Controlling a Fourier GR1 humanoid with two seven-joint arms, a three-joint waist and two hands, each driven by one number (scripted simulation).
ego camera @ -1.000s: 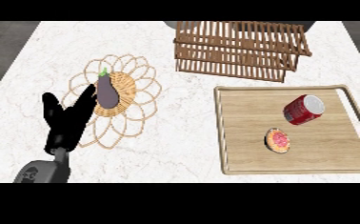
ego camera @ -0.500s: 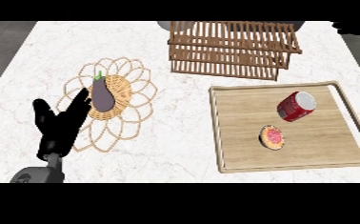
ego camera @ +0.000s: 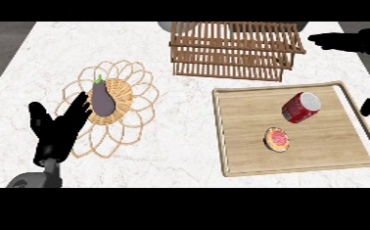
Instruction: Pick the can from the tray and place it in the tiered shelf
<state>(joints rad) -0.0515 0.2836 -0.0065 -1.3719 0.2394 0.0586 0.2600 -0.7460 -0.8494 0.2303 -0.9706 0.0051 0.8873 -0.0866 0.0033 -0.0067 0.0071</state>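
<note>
A red can (ego camera: 301, 107) stands upright in the right part of the wooden tray (ego camera: 325, 148). Behind the tray stands the slatted wooden tiered shelf (ego camera: 235, 48). My right hand (ego camera: 347, 42) just enters at the right edge, with black fingers stretched left beside the shelf's right end. Another black tip of it shows at the edge beside the tray. It is open, holds nothing, and is apart from the can. My left hand (ego camera: 57, 131) rests open at the lower left, fingers up.
A round orange-red food item (ego camera: 277, 139) lies on the tray in front of the can. At the left, an eggplant (ego camera: 101, 98) lies on a woven flower-shaped mat (ego camera: 141, 111), with the left hand's fingers over the mat's edge.
The right hand has come into view at the right edge. The whole scene has slid left in the picture. The left hand stays where it was.
</note>
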